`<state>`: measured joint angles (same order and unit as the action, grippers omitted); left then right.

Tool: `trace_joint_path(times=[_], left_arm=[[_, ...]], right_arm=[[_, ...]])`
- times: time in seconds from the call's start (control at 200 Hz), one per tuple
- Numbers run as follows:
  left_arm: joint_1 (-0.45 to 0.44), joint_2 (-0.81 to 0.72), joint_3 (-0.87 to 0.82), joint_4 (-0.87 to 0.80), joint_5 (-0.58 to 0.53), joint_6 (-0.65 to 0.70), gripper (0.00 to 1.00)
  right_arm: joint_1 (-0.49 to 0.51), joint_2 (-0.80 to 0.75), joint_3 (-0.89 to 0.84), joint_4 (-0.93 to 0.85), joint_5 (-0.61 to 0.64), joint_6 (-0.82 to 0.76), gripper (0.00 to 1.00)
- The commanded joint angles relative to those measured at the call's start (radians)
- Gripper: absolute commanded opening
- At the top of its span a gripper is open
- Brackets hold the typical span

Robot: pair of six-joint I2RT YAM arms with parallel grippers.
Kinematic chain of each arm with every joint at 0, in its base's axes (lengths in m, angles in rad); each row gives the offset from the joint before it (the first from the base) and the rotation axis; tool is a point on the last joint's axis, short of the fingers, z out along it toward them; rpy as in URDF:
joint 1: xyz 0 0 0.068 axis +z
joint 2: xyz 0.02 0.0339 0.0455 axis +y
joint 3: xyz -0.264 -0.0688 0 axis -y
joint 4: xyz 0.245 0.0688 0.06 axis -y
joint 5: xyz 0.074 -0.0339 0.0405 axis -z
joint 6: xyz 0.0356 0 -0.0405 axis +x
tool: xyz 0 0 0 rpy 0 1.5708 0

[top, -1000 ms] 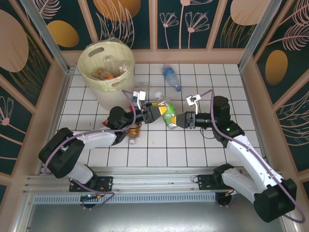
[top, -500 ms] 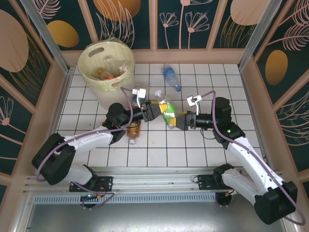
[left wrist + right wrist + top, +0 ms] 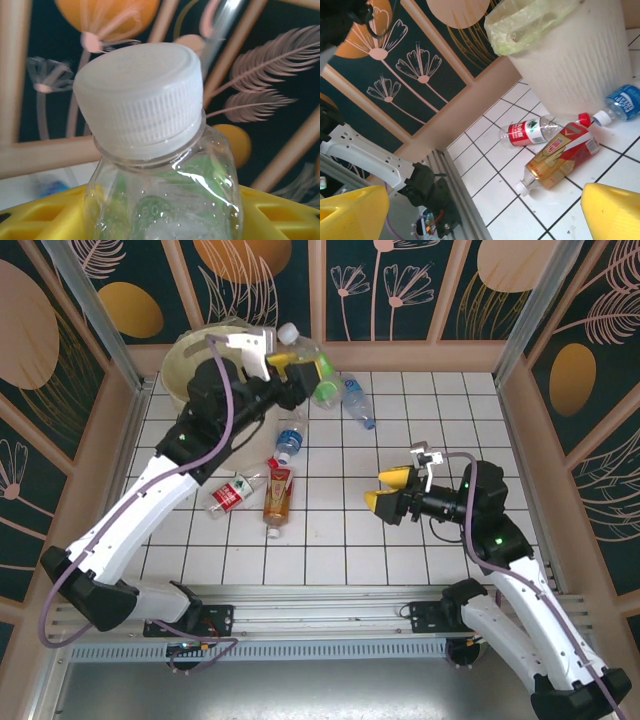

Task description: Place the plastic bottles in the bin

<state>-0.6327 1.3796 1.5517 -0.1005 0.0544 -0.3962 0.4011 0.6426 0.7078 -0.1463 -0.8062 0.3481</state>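
My left gripper (image 3: 300, 368) is raised high at the back, shut on a clear bottle with a white cap (image 3: 290, 334) and a green label, just right of the pale bin (image 3: 178, 358). In the left wrist view the capped bottle (image 3: 142, 100) stands between the yellow fingers (image 3: 45, 220). My right gripper (image 3: 385, 492) hangs open and empty over the tiles at mid-right. On the floor lie a blue-label bottle (image 3: 289, 440), a red-label bottle (image 3: 232, 495), an orange-filled bottle (image 3: 278, 498) and a far blue-label bottle (image 3: 356, 400).
The right wrist view looks past its open yellow fingers (image 3: 350, 210) at the lined bin (image 3: 580, 60), the red-label bottle (image 3: 527, 132) and the orange bottle (image 3: 560, 160). Patterned walls enclose the tiled floor; a metal rail (image 3: 320, 615) runs along the near edge.
The right gripper opened and let go of the green-label bottle, then drew back slightly. The left arm swung that bottle up and back from mid-table to beside the bin.
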Motion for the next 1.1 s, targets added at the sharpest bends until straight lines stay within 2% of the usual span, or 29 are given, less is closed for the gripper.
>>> trace_joint_path(times=[0.0, 0.145, 0.295, 0.56, 0.791, 0.986, 1.096], left_arm=[[0.037, 0.064, 0.117, -0.253, -0.224, 0.194, 0.64], [0.069, 0.152, 0.251, -0.337, -0.403, 0.322, 0.64], [0.133, 0.225, 0.332, -0.367, -0.456, 0.391, 0.64], [0.287, 0.358, 0.408, -0.430, -0.412, 0.407, 0.65], [0.374, 0.437, 0.412, -0.452, -0.312, 0.366, 0.66], [0.391, 0.455, 0.397, -0.466, -0.273, 0.335, 0.75], [0.401, 0.438, 0.396, -0.464, -0.240, 0.303, 0.84]], right_arm=[[0.006, -0.029, 0.064, -0.047, 0.043, -0.087, 0.99], [0.006, -0.055, 0.090, -0.060, 0.088, -0.094, 0.99], [0.006, -0.079, 0.077, -0.038, 0.109, -0.081, 0.99], [0.006, -0.085, 0.074, -0.089, 0.131, -0.090, 0.99], [0.006, -0.091, 0.079, -0.117, 0.156, -0.092, 0.99], [0.005, -0.090, 0.076, -0.128, 0.169, -0.092, 0.99], [0.006, -0.090, 0.073, -0.127, 0.176, -0.088, 0.99]])
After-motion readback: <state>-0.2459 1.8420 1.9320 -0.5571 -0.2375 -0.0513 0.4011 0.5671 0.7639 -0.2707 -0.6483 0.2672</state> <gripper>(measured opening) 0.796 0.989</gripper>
